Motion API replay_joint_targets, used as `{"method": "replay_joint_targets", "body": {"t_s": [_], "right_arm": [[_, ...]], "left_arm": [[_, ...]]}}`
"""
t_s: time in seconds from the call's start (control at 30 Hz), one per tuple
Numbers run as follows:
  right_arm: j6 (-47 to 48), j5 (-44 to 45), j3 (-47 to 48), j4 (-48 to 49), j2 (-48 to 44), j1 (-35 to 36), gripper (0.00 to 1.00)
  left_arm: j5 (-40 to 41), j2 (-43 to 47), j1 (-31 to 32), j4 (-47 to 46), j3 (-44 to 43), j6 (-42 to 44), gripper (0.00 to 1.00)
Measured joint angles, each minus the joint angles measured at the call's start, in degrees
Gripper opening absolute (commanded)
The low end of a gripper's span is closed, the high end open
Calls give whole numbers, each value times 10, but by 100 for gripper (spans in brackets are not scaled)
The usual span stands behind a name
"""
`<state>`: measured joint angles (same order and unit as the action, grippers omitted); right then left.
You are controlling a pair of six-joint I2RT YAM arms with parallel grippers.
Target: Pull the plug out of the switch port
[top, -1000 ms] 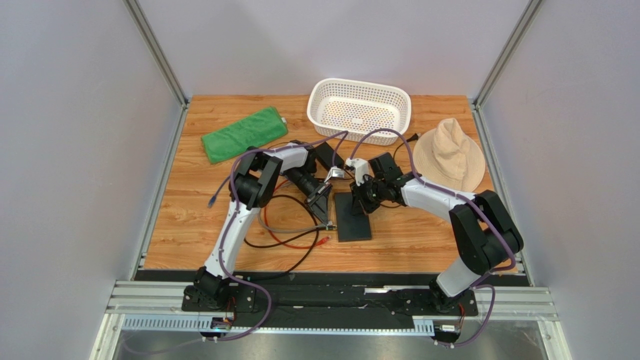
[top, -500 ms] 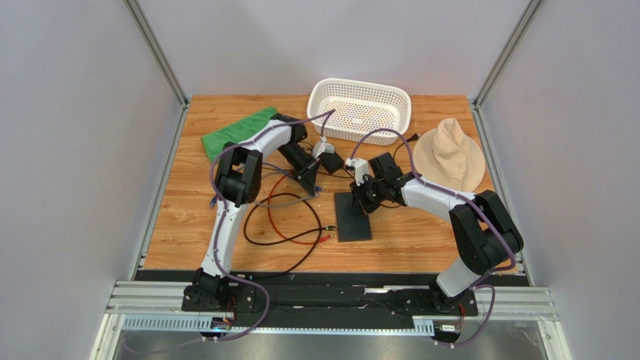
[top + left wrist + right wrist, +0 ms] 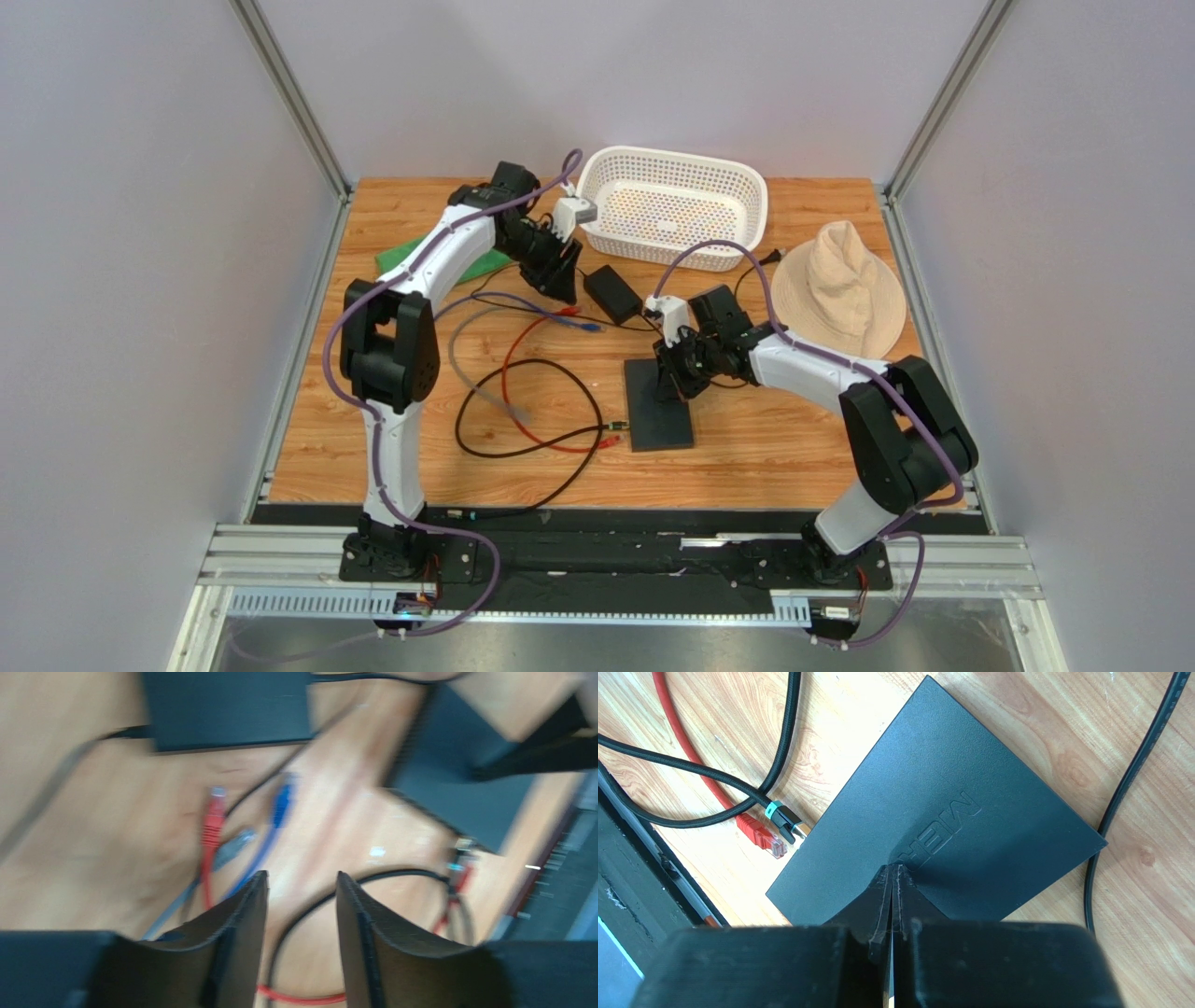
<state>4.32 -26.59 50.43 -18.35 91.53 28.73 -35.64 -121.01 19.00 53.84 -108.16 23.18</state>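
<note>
The switch (image 3: pixel 659 413) is a flat black slab lying mid-table. My right gripper (image 3: pixel 672 378) is shut and empty, its tips pressing down on the switch's top (image 3: pixel 948 805) in the right wrist view (image 3: pixel 895 868). My left gripper (image 3: pixel 558 272) is raised at the back left, far from the switch, open and empty (image 3: pixel 300 878). Below it lie loose blue (image 3: pixel 281 801), red (image 3: pixel 214 815) and grey (image 3: pixel 237 845) plugs. A black plug (image 3: pixel 781 817) is inserted in the switch's left edge, and a red plug lies beside it, not inserted.
A black power brick (image 3: pixel 613 291) lies behind the switch. A white basket (image 3: pixel 671 205) stands at the back, a green cloth (image 3: pixel 435 249) at back left and a tan hat (image 3: pixel 842 289) at right. Red, black and grey cables (image 3: pixel 526 406) loop left of the switch.
My left arm swung from the switch's left edge up and back toward the far left, dragging the blue and grey cables away with it. The right gripper stayed pressed on the switch.
</note>
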Motion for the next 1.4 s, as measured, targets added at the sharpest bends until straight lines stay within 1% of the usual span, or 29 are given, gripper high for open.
{"method": "replay_joint_targets", "body": {"t_s": [0.17,0.33,0.4,0.63,0.83,1.13,1.4], "right_arm": [[0,1,-1,2,-1,0,0],[0,1,-3,3,-2,0,0],[0,1,-3,3,-2,0,0],[0,6,-13,3,-14,0,1],[1,12,-18,3,-20,0,1],[2,13,-18,3,-21,0,1],[2,13,-19,3,-21,0,1]], "left_arm": [[-137,31,16,-13,92,-35,55],[-208,24,55,-23,176,-51,56],[-226,13,73,-25,192,-52,56],[-258,-33,115,-32,216,-53,56],[-258,-58,132,-36,226,-53,56],[-278,-78,135,-34,223,-58,55],[-297,-100,135,-19,212,-60,49]]}}
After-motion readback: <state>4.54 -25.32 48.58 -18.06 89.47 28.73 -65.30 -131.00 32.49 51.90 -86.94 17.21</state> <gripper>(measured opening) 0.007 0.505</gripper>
